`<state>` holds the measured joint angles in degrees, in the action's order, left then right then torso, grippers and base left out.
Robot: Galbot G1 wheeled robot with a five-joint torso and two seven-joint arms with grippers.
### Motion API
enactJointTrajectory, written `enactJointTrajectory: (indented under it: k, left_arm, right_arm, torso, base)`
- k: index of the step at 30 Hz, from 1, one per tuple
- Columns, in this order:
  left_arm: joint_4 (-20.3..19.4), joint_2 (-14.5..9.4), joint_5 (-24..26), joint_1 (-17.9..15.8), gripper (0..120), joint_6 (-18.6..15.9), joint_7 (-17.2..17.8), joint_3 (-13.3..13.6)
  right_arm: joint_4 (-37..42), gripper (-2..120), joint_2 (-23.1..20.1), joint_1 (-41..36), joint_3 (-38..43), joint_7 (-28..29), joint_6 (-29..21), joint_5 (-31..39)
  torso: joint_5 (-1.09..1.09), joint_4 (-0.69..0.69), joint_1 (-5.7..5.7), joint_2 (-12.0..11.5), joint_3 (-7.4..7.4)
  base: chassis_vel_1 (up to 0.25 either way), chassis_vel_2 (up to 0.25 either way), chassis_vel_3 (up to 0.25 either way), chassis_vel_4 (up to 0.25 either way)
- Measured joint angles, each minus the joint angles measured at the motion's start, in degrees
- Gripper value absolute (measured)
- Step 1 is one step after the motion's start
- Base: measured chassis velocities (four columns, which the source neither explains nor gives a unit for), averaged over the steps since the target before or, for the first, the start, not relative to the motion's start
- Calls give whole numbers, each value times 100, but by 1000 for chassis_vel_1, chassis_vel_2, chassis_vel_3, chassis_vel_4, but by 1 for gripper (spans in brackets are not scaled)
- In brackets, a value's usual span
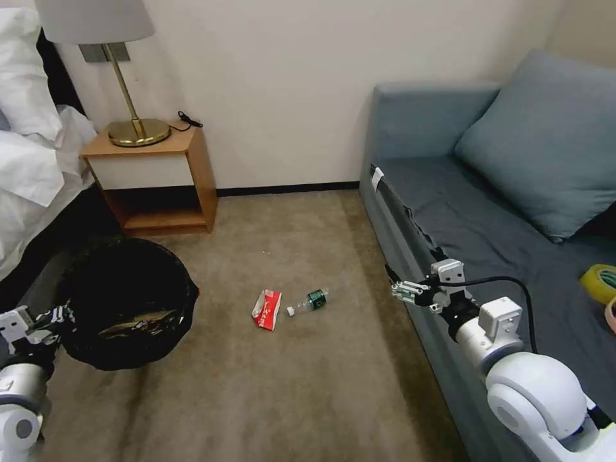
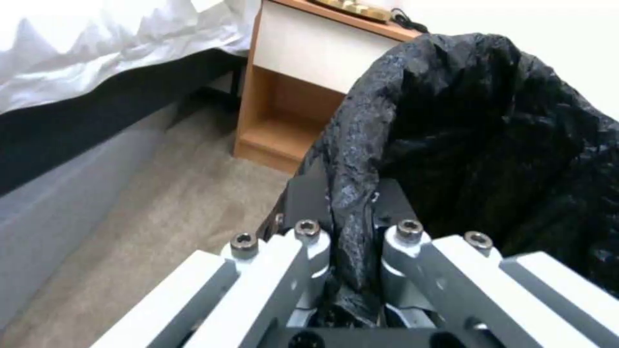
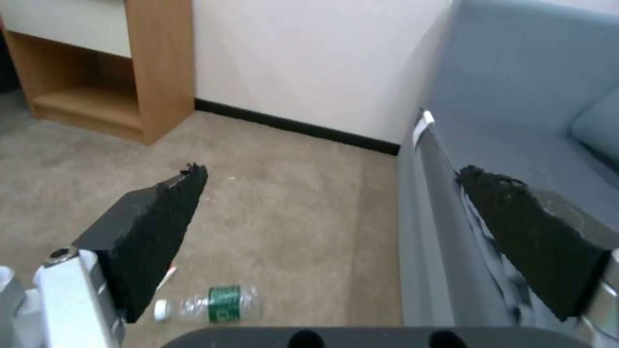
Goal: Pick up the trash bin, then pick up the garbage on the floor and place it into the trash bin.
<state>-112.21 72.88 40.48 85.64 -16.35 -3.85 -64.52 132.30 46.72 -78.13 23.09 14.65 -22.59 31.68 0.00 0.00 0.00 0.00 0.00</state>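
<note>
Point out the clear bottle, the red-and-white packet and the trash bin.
clear bottle (image 1: 310,300): head view, on its green label.
red-and-white packet (image 1: 267,309): head view, middle of the packet.
trash bin (image 1: 170,266): head view, on the black bag over its far rim.

A wooden nightstand (image 1: 163,176) stands against the cream wall, carrying a brass lamp (image 1: 128,83) with a pale shade. White bedding (image 1: 29,147) spills beside it. A grey-blue sofa (image 1: 462,212) with 1 matching cushion (image 1: 545,141) holds a yellow tape roll (image 1: 600,282) above beige carpet (image 1: 308,385).
</note>
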Motion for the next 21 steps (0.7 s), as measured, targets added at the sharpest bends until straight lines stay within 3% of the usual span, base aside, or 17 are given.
enactJointTrajectory:
  k: [17,21]
  left_arm:
    - [-4,17,25,-4,4,-5,58,-20]
    - [-4,24,27,14,4,-3,54,-23]
  right_arm:
    - [-66,100,-60,113,-110,-23,89,-33]
    - [-146,100,-85,105,-161,-56,336,-141]
  torso:
    - [0,0,0,0,0]
    - [0,-2,0,0,1]
  base:
    - [-160,159,159,-163]
    - [-136,123,117,-135]
